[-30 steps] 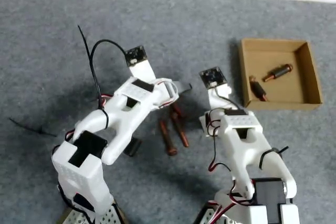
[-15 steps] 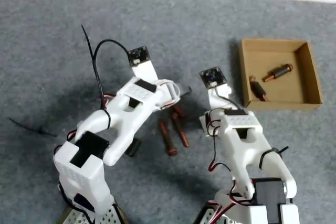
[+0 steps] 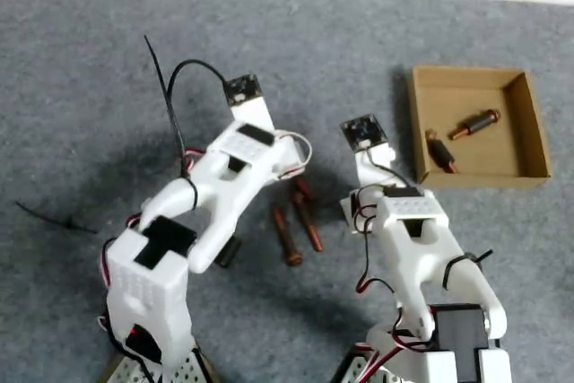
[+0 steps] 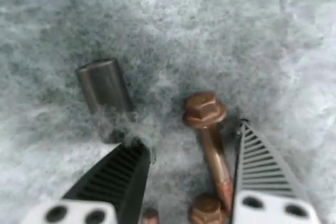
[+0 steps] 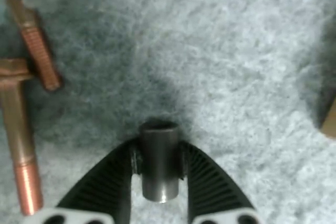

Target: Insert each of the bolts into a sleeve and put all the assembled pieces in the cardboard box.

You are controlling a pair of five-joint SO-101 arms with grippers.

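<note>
A grey, felt-like tabletop (image 3: pixel 90 60) carries everything. Two white arms stand side by side at its near edge. The left arm (image 3: pixel 215 195) leans towards the middle, and the right arm (image 3: pixel 413 230) points straight ahead.

The cardboard box (image 3: pixel 418 123) sits well apart from the right end effector (image 5: pixel 158 150), off to its right side. Two assembled pieces (image 3: pixel 473 123) lie apart from each other on the box floor, one near the back wall and one near the left wall.

The left end effector (image 4: pixel 191 137) hangs low over the tabletop, released, with its jaws partly open. The right end effector is clenched around the held sleeve (image 5: pixel 158 166), a dark metal tube gripped between both fingers with its open end poking out past the fingertips.

A group of copper-coloured bolts (image 3: pixel 296 221) lies between the two arms. In the left wrist view, the nearest bolt (image 4: pixel 210 140) lies in the gap of the left end effector. Its hex head sits just past the fingertips and its shank runs just beside one finger; whether they touch cannot be told. A further bolt head (image 4: pixel 206 209) shows deeper between the jaws.

A loose sleeve (image 4: pixel 104 85) lies on its side just beyond the tip of the opposite finger, outside the gap. Two of the bolts (image 5: pixel 18 145) also lie off to the left side of the right end effector.

A thin black cable tie (image 3: pixel 54 219) lies on the tabletop, well apart from both end effectors.
</note>
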